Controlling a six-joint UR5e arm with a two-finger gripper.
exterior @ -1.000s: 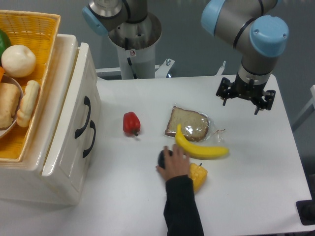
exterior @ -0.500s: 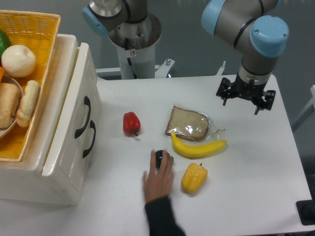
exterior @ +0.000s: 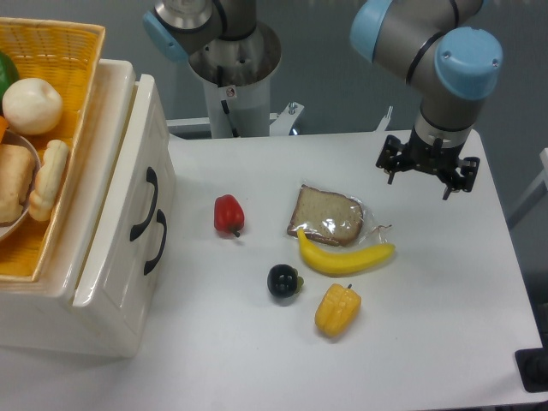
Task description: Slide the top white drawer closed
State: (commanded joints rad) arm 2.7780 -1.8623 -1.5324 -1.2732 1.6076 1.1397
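The worktop (exterior: 428, 342) carried the cabinet (exterior: 103, 282) at its left edge, with the woven yellow basket (exterior: 51, 94) resting on the cabinet's top. The top white drawer (exterior: 141, 145) sat at the upper part of the cabinet face, its curved black handle (exterior: 152, 187) facing the open worktop; from this angle I could not tell how far it stood out from the cabinet body. The lower drawer front (exterior: 128, 274) lay directly below it, with its own black handle (exterior: 158, 244).

My arm (exterior: 445, 60) reached in from the upper right, unchanged in position from one second before. My hand (exterior: 427, 174) hung over the far right part of the worktop, well apart from the drawer, fingers spread and gripping nothing.

Differences from the earlier pictures: a person's sleeved arm, which had reached in from the bottom edge over the dark round fruit (exterior: 283, 281) and the yellow pepper (exterior: 336, 310), was gone from view. The banana (exterior: 344, 256) lay in the same place as just before, its upper end still touching the bagged bread slice (exterior: 326, 214). The dark round fruit was fully exposed, just left of the yellow pepper. The red pepper (exterior: 229, 214) lay between the cabinet and the bread, in the same place as before.
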